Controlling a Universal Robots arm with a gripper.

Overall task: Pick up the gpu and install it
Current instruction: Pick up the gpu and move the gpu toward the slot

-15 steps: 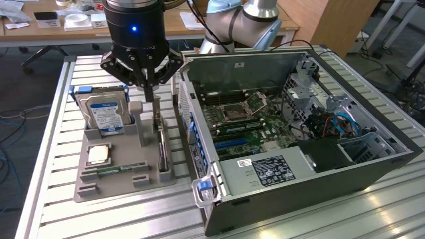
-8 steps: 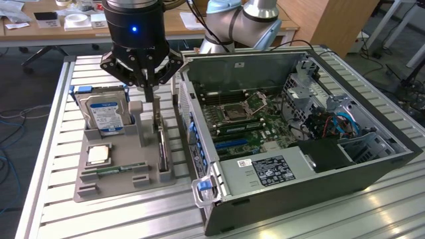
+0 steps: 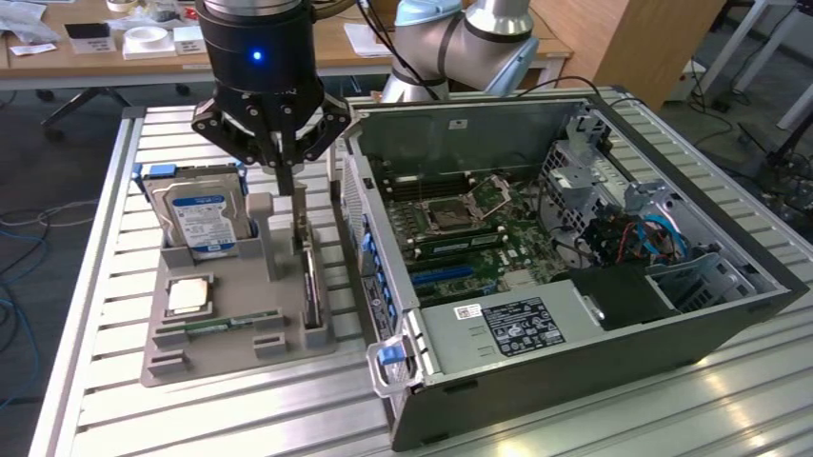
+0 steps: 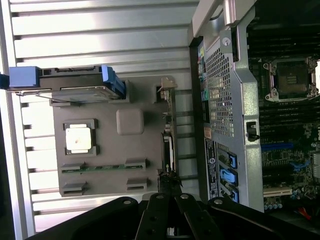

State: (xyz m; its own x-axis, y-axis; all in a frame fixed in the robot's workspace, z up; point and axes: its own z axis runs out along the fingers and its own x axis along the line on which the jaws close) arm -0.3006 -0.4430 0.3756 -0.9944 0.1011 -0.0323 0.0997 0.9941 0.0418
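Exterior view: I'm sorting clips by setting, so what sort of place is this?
Probably a robotics lab or workshop: a slatted aluminium worktable carries an opened black desktop computer case and a grey moulded parts holder, a grey robot arm stands behind, and wooden office desks line the background.

— What kind of room is this?
— A robotics lab, I'd say. A grey robot arm (image 3: 445, 38) with a black tool (image 3: 297, 233) stands at a slatted aluminium worktop (image 3: 254, 419).
— Couldn't it be a repair shop?
— The open PC (image 3: 610, 362) hints that way. But loose parts stand beside it in a grey jig (image 3: 228, 360) (a drive (image 3: 197, 214), a chip (image 3: 190, 295), a memory stick (image 3: 228, 323), each in its own slot).
— And beyond the worktop?
— Wooden desks (image 3: 76, 65) strewn with boxes and paper, a chair base (image 3: 70, 103) under one, and loose cables (image 3: 26, 233) on the floor. It's office furniture around test gear.
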